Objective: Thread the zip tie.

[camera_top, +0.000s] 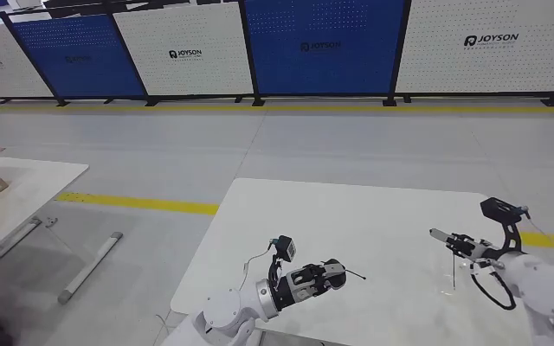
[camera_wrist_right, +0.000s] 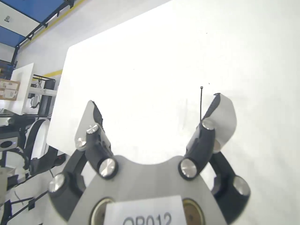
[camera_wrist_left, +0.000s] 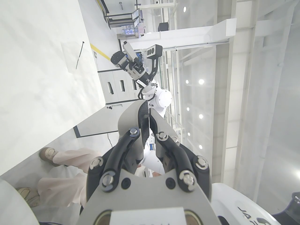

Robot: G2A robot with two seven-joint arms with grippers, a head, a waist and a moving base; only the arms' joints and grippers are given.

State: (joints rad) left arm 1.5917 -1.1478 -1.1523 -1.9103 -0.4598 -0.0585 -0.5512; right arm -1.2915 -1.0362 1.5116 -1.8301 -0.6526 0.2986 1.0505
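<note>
**White table, zip tie lying flat on it**

Blue and white panels stand along the far side of the room, and a yellow line crosses the grey floor in front of them. Nearer me is the white tabletop where both my arms are at work.

The black zip tie rests on the table on my right side, a thin straight strip pointing toward the near edge. My right wrist camera shows its small square head at the end farther from me. The strip runs back to just beside one of my right fingers, but I cannot tell whether they touch.

My right gripper hangs above the tie. It is released, with its two fingers spread wide and nothing between them.

My left gripper is well apart from the tie, near the front edge of the table around the middle. Its fingers are clenched, pad against pad. From above, a thin dark sliver pokes out past the tips. It is a second black zip tie, gripped between the pads.
</note>
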